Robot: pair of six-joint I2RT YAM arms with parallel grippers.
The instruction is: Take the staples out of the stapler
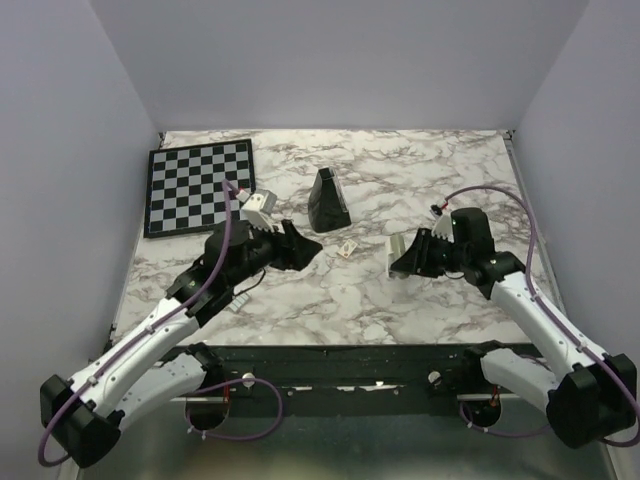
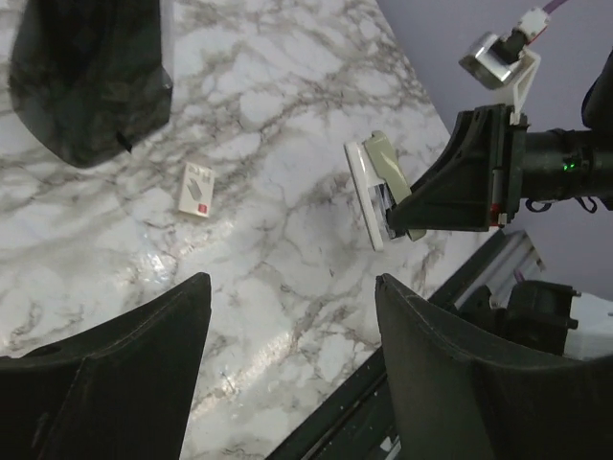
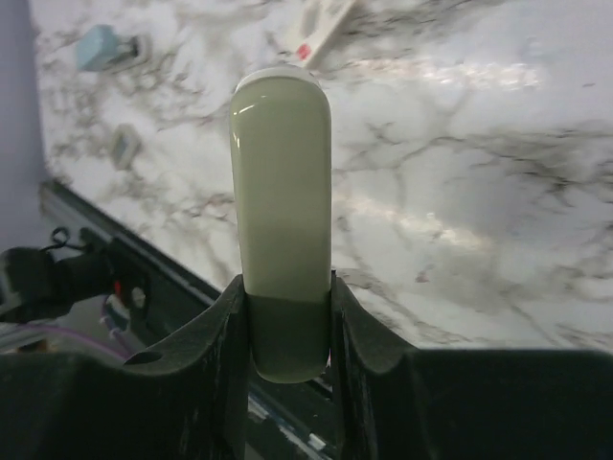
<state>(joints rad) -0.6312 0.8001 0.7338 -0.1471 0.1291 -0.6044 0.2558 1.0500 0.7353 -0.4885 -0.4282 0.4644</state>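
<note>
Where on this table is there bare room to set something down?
Free: the marble right of the black wedge, and the strip between the small white box and the near edge. Crowded: around that box, flanked by both jaws.

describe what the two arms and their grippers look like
The left arm and right arm have white shells with black joints and bases. A purple cable loops along each. The left gripper and right gripper are black, with broad wedge-shaped fingers.
</note>
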